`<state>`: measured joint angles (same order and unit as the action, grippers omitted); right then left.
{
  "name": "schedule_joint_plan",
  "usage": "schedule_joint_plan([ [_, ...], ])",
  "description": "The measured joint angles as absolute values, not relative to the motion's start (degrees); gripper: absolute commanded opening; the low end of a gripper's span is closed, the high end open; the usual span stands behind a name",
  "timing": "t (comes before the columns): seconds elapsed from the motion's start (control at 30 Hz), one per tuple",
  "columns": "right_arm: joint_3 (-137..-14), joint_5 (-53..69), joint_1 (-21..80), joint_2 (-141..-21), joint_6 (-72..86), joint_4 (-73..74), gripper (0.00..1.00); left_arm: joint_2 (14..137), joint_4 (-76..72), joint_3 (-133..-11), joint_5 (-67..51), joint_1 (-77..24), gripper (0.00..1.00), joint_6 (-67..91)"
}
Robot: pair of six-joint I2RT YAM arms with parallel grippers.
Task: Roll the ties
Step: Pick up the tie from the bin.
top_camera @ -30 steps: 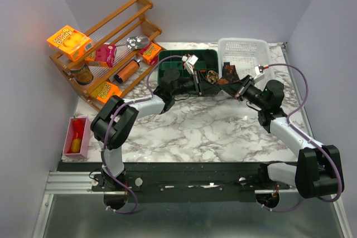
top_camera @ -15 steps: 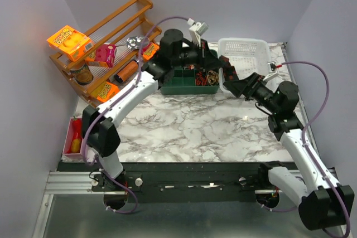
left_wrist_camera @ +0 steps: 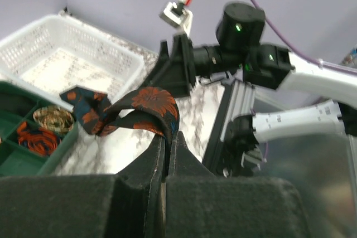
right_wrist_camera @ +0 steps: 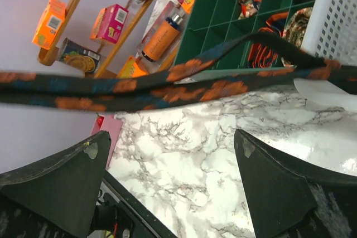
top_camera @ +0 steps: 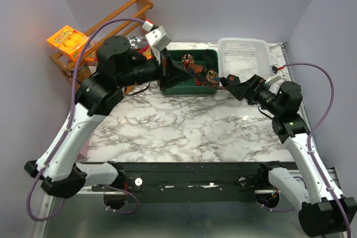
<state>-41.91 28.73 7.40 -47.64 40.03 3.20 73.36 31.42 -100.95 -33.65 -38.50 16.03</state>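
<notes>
Pinching the tie (left_wrist_camera: 149, 100) tight in the left gripper (left_wrist_camera: 167, 139), up over the tray (top_camera: 184, 90). Running long-ways toward the tray's right, past the wide-open right gripper (top_camera: 231, 83), nearest the loose end.

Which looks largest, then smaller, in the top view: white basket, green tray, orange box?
1. White basket and green tray: they look about alike, and the tray is partly hidden.
2. Orange box: smallest.

White basket (top_camera: 244, 41) beside green organizer (top_camera: 192, 88)
</notes>
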Motion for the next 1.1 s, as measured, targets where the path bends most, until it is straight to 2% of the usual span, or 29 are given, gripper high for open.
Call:
schedule_joint_plan([
  [0.33, -40.12, 28.75, 7.4, -50.78, 42.04, 6.83, 1.0, 48.34, 39.24, -79.9, -33.71, -39.13, 0.0, 14.31],
  [0.5, -37.26, 28.75, 7.4, -53.39, 43.66, 7.79, 1.0, 41.06, 40.53, -72.73, -33.91, -39.13, 0.0, 14.87],
  [0.87, -35.22, 28.69, 7.4, -59.4, 46.17, 6.07, 1.0, 30.39, 43.05, -70.46, -33.87, -39.13, 0.0, 16.49],
  [1.1, -33.71, 29.36, 7.4, -67.55, 50.76, -3.33, 1.0, 27.75, 43.66, -69.32, -33.87, -39.13, 0.0, 18.57],
])
